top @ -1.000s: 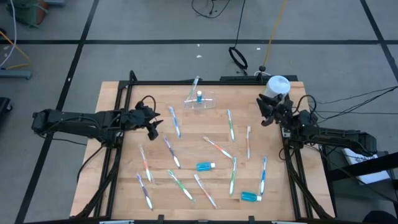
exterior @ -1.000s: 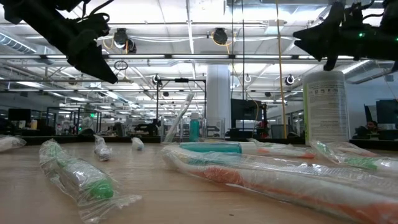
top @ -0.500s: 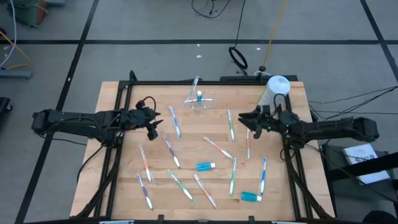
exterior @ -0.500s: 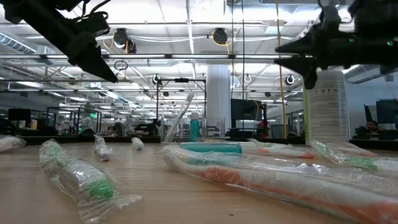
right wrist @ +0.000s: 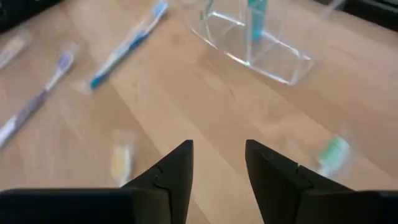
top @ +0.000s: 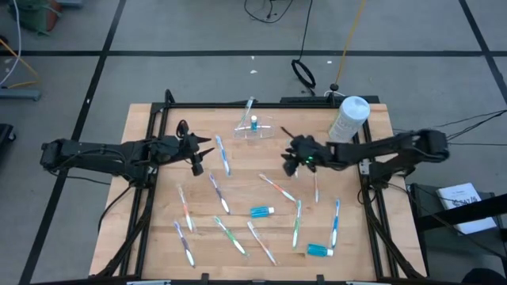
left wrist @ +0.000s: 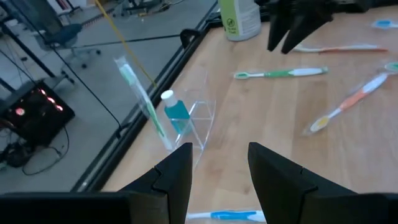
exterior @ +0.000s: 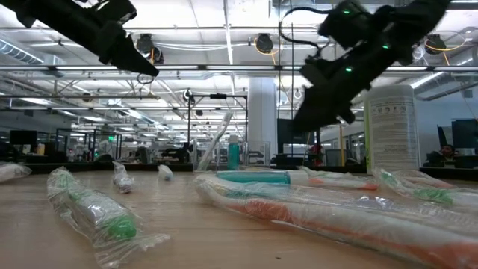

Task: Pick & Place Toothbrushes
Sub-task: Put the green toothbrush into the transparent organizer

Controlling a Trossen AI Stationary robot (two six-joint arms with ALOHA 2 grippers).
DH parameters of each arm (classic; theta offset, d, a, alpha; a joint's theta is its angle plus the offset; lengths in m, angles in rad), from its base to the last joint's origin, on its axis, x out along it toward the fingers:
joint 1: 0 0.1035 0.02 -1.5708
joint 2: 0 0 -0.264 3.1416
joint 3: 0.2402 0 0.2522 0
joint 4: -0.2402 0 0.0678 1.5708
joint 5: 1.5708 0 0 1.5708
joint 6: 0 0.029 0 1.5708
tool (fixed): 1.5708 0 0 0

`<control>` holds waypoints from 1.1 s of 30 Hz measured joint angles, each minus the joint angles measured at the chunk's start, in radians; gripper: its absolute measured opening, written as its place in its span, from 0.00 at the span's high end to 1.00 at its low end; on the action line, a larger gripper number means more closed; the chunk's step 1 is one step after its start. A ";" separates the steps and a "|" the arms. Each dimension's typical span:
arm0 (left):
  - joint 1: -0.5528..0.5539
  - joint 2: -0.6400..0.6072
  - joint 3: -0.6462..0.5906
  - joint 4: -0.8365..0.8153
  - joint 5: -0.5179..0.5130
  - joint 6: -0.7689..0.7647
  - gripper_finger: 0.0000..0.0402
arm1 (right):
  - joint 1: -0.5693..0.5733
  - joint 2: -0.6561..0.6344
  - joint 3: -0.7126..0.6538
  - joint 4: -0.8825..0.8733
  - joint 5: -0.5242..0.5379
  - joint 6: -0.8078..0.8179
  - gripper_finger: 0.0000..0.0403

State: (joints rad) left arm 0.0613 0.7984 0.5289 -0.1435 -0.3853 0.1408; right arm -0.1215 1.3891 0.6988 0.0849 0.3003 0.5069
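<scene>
Several toothbrushes lie flat and scattered on the wooden table, among them a blue one (top: 223,154), a green one (top: 294,159) and an orange-pink one (top: 277,188). One green toothbrush (left wrist: 140,93) leans in a clear holder (top: 255,128) at the far middle, beside a blue tube (left wrist: 176,109). My left gripper (top: 203,155) is open and empty above the table, left of the blue toothbrush. My right gripper (top: 287,157) is open and empty above the table's middle, by the green toothbrush, pointing toward the holder (right wrist: 261,46).
A white bottle (top: 348,119) stands at the far right corner. Two short blue tubes (top: 262,211) (top: 319,250) lie among the toothbrushes near the front. A black frame runs along the table's far edge and sides.
My right gripper has swung from the table's right edge toward its left, past the white bottle, and now hangs over the middle by the green toothbrush. My left gripper has risen a little. The toothbrushes have not moved.
</scene>
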 joint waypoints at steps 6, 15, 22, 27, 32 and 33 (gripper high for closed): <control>0.021 0.000 0.000 0.009 0.027 0.042 0.60 | -0.063 0.159 0.059 -0.077 0.014 0.004 0.65; 0.062 0.000 0.000 0.014 0.046 0.041 0.60 | -0.135 0.270 0.048 -0.078 0.018 0.024 0.65; 0.064 0.000 0.000 0.013 0.072 0.031 0.60 | -0.133 0.288 0.049 -0.061 0.021 -0.027 0.67; 0.064 0.000 0.000 0.009 0.073 -0.005 0.60 | -0.135 0.210 0.046 -0.059 -0.015 -0.067 0.73; 0.064 0.000 0.000 -0.025 0.073 -0.016 0.60 | -0.149 0.088 0.047 -0.129 0.045 -0.084 0.73; 0.064 0.000 0.000 -0.033 0.073 -0.020 0.60 | -0.152 0.072 0.047 -0.151 0.067 -0.074 0.73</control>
State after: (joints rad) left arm 0.1249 0.7982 0.5289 -0.1769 -0.3121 0.1208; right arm -0.2739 1.4607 0.7456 -0.0658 0.3676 0.4329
